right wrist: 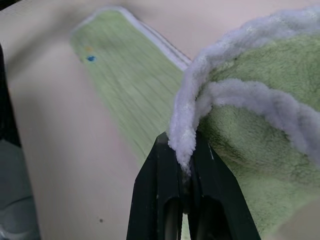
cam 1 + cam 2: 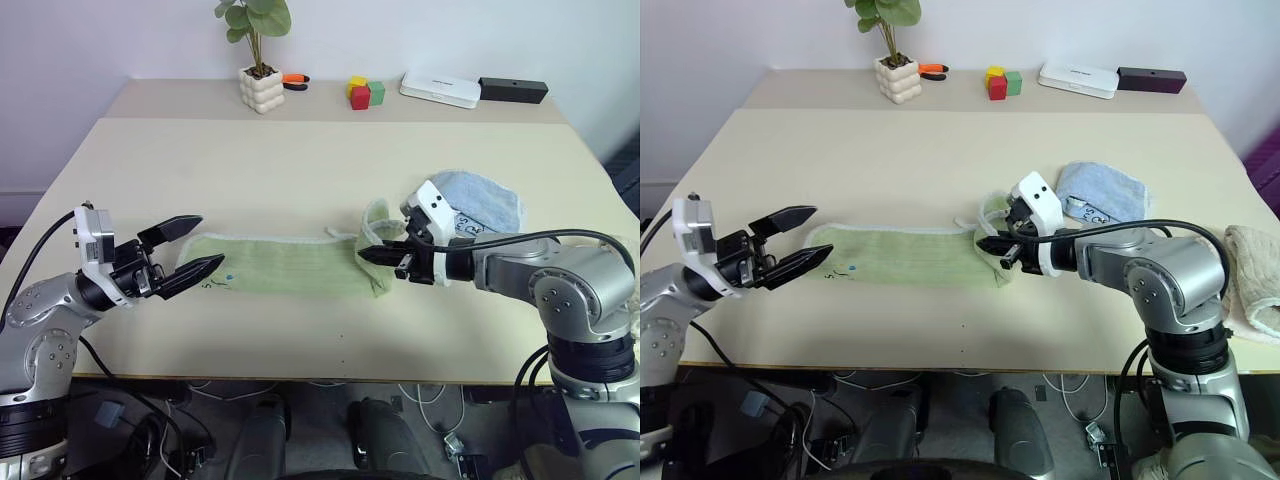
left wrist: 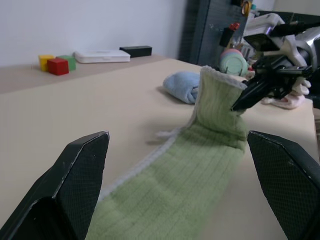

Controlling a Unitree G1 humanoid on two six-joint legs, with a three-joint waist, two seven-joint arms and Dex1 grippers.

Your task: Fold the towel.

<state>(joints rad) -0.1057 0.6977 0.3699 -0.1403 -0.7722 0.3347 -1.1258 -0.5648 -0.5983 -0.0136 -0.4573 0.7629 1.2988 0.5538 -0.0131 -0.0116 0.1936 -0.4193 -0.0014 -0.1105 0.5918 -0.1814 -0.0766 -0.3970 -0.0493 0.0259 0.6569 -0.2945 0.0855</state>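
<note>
1. Nearest the camera, the left gripper (image 2: 195, 248) hovers well above the front left part of the table (image 2: 300, 150), its two black fingers spread wide with nothing between them, pointing along the green towel's left end.
2. The right gripper (image 2: 372, 254) sits at about the same depth, to the right of centre; its fingers are pinched tight on the white stitched edge of the towel (image 2: 290, 265), lifting that end clear of the table.
3. The towel lies as a long, narrow green strip across the front middle of the table, flat from its left end, just beside the left gripper's tips, to the raised and curled right end in the right gripper.
4. Just behind the right gripper rests a folded light blue towel (image 2: 480, 200).
5. At the right edge of the table lies a cream towel (image 2: 1252, 280).
6. Along the far edge stand a potted plant (image 2: 260, 60), an orange-handled tool (image 2: 295, 80), coloured blocks (image 2: 365, 92), a white box (image 2: 440, 88) and a black box (image 2: 513, 90).
</note>
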